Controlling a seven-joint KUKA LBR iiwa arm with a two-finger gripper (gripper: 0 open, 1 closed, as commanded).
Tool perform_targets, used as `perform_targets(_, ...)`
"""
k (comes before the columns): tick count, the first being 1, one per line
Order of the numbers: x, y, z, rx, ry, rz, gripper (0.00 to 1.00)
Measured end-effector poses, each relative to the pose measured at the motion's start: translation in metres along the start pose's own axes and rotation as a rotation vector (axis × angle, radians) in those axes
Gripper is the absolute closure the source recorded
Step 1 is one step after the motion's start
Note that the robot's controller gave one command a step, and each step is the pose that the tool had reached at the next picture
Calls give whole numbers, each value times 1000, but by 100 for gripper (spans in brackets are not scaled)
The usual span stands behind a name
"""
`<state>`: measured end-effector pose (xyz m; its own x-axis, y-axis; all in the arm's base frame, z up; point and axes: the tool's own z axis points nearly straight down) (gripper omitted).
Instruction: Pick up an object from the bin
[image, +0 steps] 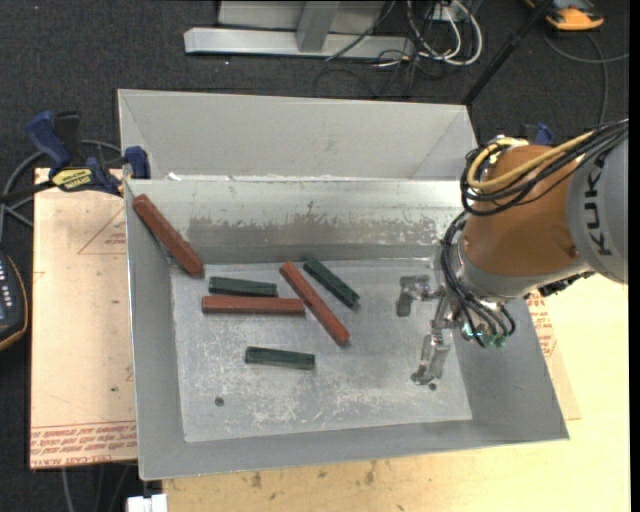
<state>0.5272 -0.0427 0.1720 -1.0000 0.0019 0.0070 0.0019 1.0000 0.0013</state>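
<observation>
Bars all lie to the frame's left of my claw (426, 345), which hangs over bare floor at the right side of the grey bin (300, 140). I cannot tell how far open it is; I see nothing in its hold.

Nearest is the slanted dark green bar at mid-bin. Its long axis runs from upper left to lower right, and its lower end points toward the claw. Just below it lies a slanted red-brown bar on much the same line.

I count three red-brown bars: that one, a level one (253, 306) and one propped in the upper-left corner (167, 234). The other two of three green bars: a level one (242, 287) and a lone lower one (280, 358).

I judge a grasp needs travel leftward, closing across the slant.
</observation>
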Motion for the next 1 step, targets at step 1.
perform_targets(1,-54,114,87,-3,-7,-99,0)
